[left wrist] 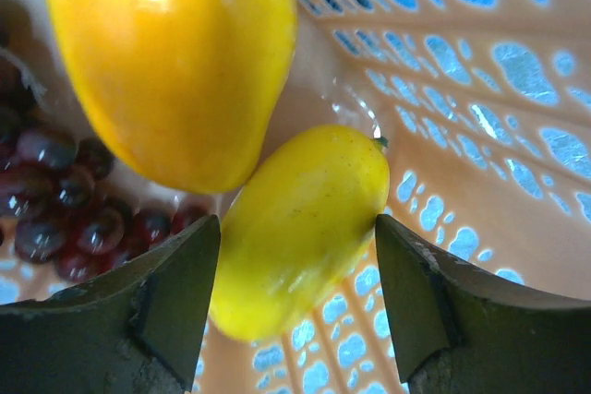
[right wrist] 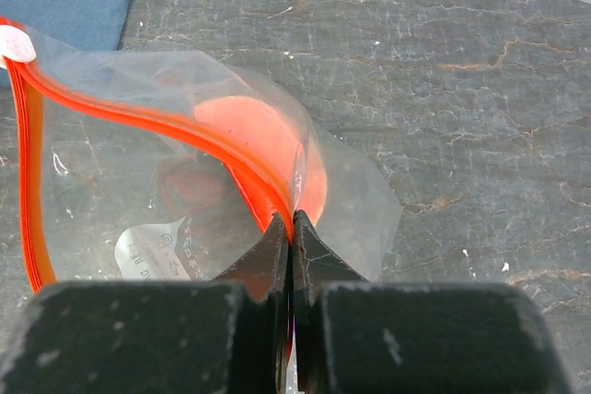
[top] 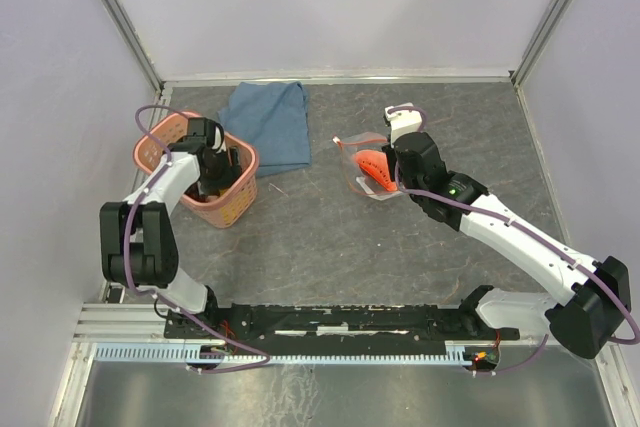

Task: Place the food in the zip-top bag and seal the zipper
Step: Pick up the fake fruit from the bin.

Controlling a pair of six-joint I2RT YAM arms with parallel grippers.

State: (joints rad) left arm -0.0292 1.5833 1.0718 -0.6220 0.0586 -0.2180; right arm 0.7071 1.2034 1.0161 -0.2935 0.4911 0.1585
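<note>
My left gripper (top: 215, 172) reaches down into the pink basket (top: 152, 143). In the left wrist view it (left wrist: 297, 237) is open, its jaws on either side of a small yellow fruit (left wrist: 300, 228) without closing on it. A larger yellow-orange fruit (left wrist: 175, 53) and a dark purple grape bunch (left wrist: 55, 209) lie beside it. My right gripper (right wrist: 292, 228) is shut on the orange-red zipper (right wrist: 185, 140) of the clear zip-top bag (right wrist: 138, 219), which hangs from it with its mouth open and an orange piece (right wrist: 249, 131) inside.
A folded blue cloth (top: 268, 122) lies behind, between the basket and the bag. Pale walls with metal posts close the table in on three sides. The arm bases sit on a black rail (top: 330, 322) at the near edge.
</note>
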